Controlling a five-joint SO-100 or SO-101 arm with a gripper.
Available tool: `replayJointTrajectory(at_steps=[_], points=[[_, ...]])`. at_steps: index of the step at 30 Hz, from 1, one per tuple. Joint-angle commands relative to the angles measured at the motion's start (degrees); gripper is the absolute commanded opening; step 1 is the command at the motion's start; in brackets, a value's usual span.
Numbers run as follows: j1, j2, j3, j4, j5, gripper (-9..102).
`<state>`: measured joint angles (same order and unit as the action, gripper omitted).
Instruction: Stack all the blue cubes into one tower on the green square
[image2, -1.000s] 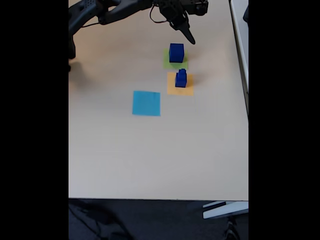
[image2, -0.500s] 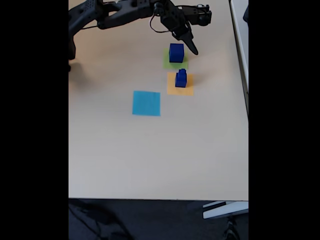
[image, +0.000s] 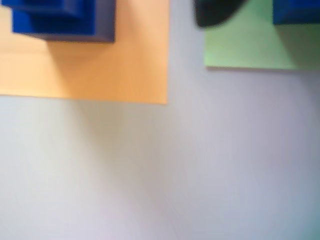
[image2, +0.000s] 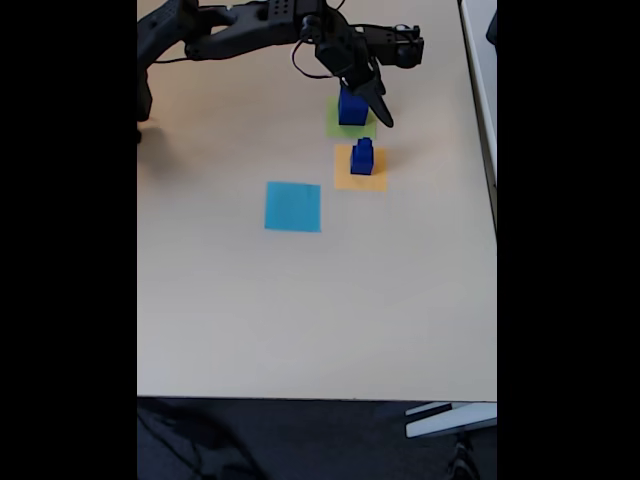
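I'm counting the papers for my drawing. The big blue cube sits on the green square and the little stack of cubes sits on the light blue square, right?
Not quite. The little stack sits on the orange square, not the light blue one, which is bare. The fixed view shows this. The big cube is on the green square, as you said.

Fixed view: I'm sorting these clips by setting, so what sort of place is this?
Probably an office or lab desk set up for robot practice: a plain beige tabletop, flat paper squares like the light blue square, and dark floor with cables below.
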<state>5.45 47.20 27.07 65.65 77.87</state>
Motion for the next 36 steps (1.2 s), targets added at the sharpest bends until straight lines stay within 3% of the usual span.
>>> replayJointTrajectory(at_steps=[1,36], points=[[1.23,6.77,-0.26,-1.14,-0.79,38],[4.13,6.77,5.1,-0.79,-4.13,30]])
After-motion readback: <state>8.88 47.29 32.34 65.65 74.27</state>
